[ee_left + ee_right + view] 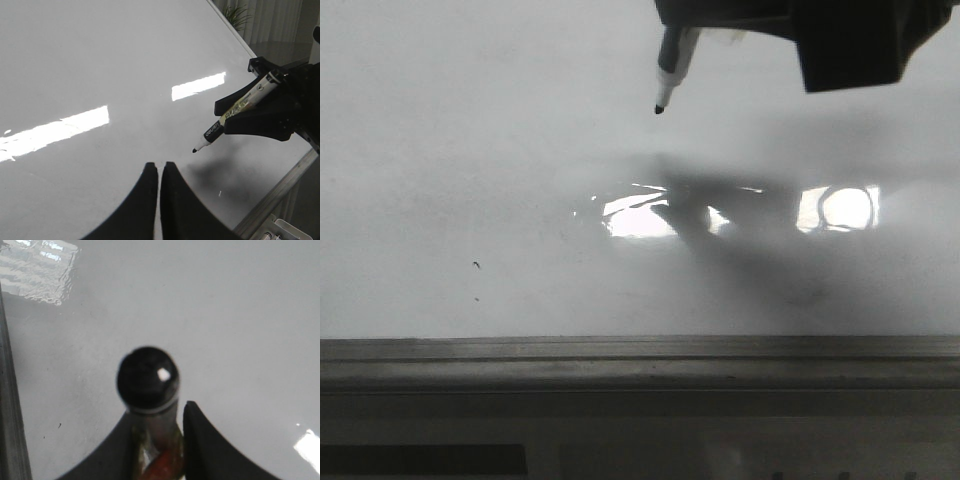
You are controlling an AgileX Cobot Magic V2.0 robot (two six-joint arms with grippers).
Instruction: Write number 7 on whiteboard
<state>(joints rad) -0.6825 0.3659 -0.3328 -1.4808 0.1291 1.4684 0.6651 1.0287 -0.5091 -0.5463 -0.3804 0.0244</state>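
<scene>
Here the right pincer grips a black-tipped marker pen above the glossy white grey-framed whiteboard, tip apart from it; the left pincer is closed, empty.

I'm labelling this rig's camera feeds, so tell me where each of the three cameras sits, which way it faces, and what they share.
Front view: low at the near frame edge, facing forward over the whiteboard; the right end effector enters from above, holding the marker.
Left wrist view: on the left arm, looking across the board; the closed left end effector shows, with the right arm's marker beyond.
Right wrist view: on the right arm, looking down the marker's length at the board.
All three share the marker and blank board.
</scene>
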